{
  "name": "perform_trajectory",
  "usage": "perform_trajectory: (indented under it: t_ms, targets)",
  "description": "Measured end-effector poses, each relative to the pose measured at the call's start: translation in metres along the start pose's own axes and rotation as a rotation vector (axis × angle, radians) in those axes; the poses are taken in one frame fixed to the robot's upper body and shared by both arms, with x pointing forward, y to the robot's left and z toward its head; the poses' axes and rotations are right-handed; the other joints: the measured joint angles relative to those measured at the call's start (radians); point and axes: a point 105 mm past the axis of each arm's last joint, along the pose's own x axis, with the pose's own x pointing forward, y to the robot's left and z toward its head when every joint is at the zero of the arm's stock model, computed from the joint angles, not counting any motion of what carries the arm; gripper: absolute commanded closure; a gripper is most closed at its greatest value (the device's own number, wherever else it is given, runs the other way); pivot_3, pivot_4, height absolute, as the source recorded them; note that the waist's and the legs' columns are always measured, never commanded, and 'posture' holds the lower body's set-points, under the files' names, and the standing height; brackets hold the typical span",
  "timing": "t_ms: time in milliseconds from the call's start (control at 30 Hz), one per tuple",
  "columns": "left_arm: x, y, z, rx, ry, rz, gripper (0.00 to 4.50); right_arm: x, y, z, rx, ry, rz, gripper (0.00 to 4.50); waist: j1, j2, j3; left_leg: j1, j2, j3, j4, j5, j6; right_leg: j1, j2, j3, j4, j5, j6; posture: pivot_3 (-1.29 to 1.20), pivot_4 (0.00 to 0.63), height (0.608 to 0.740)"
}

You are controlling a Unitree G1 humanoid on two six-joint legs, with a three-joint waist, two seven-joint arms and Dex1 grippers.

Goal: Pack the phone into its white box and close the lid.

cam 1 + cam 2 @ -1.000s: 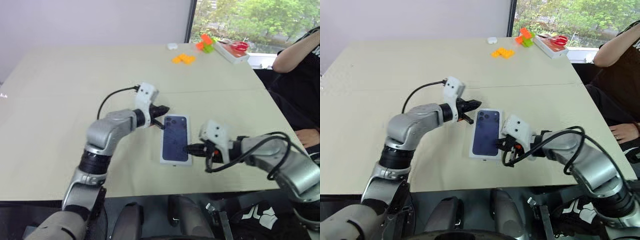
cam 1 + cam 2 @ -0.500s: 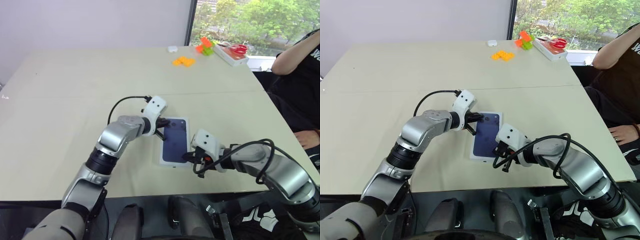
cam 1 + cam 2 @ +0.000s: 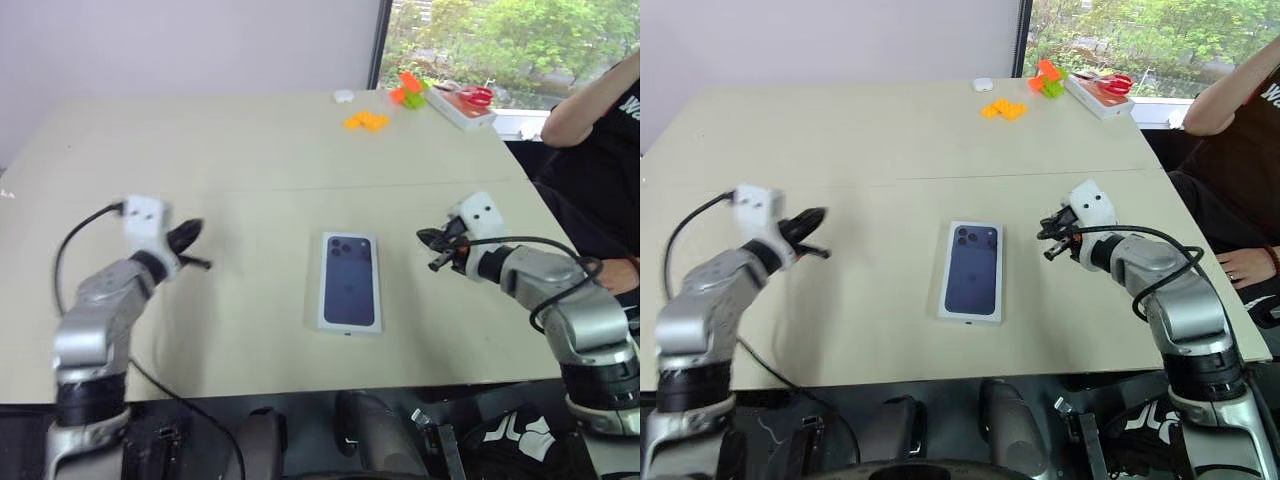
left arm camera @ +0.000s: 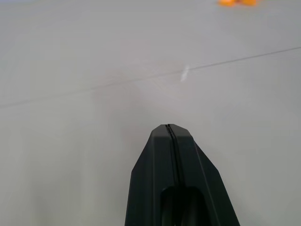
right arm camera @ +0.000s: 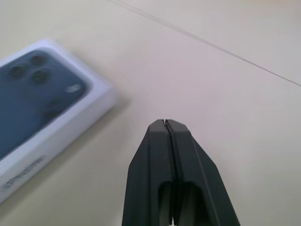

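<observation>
Seemingly packed: lid on, mid-frame; left gripper & right gripper fingers pressed together, empty, flanking it well clear.

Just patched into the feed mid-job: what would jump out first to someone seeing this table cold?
The closed white box, its lid showing a dark blue phone picture, lies flat alone mid-table. The left tool and right tool flank it, well apart from it, both shut and empty. Bright orange and green blocks sit at the far edge near the window, and a person's arm shows at the right.
</observation>
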Motion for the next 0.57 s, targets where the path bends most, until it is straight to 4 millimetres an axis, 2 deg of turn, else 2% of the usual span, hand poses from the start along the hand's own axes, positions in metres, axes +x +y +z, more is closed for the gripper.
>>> perform_trajectory:
  t_ms: [67,133,367,567]
  targets:
    - [-0.016,0.023,-0.008,0.006,0.018,0.071,4.50,0.003,-0.009,-0.003,0.027,-0.006,-0.024,4.47,0.006,0.000,0.000,0.000,0.000,-0.001,0.000,0.000,0.000,-0.001,-0.001,-0.001,0.000,0.000,-0.001,0.00,0.150,0.740]
    - [-0.024,0.035,-0.008,0.005,0.011,0.112,4.50,0.007,-0.008,-0.001,0.029,-0.027,-0.018,4.47,0.011,0.000,0.000,0.000,-0.001,-0.001,0.000,0.000,0.000,-0.001,-0.002,-0.002,0.000,0.000,-0.001,0.00,0.150,0.740]
    - [-0.040,0.050,-0.017,0.001,0.032,0.151,4.50,0.012,0.004,0.001,0.021,-0.060,0.057,4.47,0.002,0.000,0.000,-0.001,-0.001,0.000,0.000,0.000,0.000,-0.001,-0.006,-0.002,-0.001,0.001,0.002,0.00,0.150,0.740]
    - [-0.042,0.051,-0.019,0.001,0.035,0.159,4.50,0.012,0.010,-0.001,0.001,-0.068,0.099,4.47,0.003,0.000,0.000,0.000,-0.001,0.000,0.000,0.000,0.000,-0.001,-0.005,-0.002,0.000,0.000,0.000,0.00,0.150,0.740]
